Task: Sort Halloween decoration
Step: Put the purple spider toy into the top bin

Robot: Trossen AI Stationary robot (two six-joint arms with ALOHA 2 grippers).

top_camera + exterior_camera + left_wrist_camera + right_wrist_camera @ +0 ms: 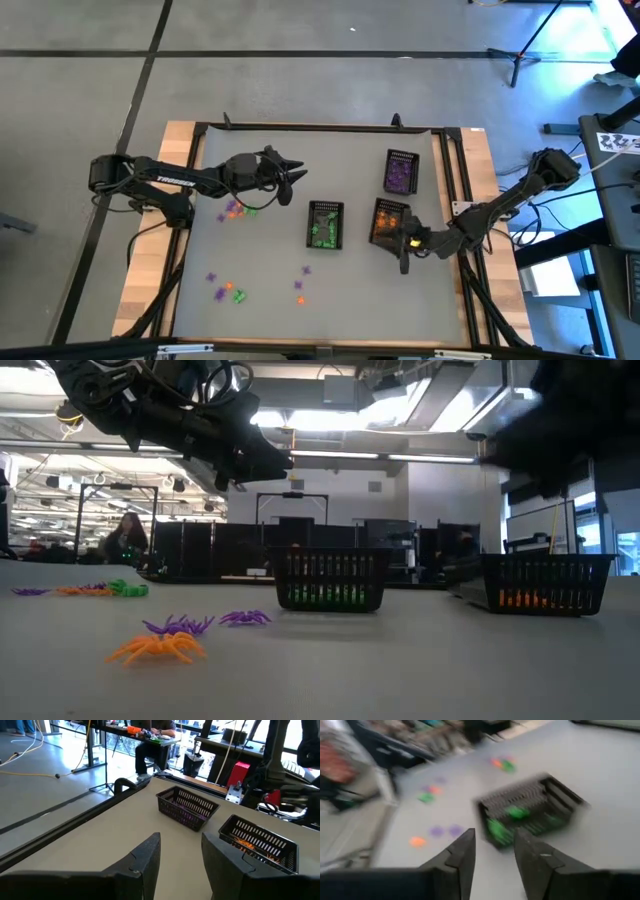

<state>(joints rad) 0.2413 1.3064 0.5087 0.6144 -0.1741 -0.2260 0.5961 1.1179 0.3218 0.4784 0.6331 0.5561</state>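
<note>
The Halloween decoration lies loose on the grey table as small orange, green and purple trinkets: one cluster point(238, 210) below my left gripper and others point(225, 291) point(300, 284) toward the near edge. In the low view they show as spider shapes point(155, 648). More trinkets lie inside the three black mesh baskets: green point(325, 225), orange point(390, 222), purple point(402, 172). My left gripper point(297, 180) point(181, 857) hovers open and holds nothing, above the table left of the baskets. My right gripper point(403, 256) point(494, 852) is open with nothing between its fingers, just off the orange basket's near edge.
A black frame point(320, 128) borders the table, with wooden strips point(150, 270) outside it. There is bare grey surface point(270, 255) between the loose trinkets and the baskets. A person sits at a desk point(155, 735) beyond the far edge.
</note>
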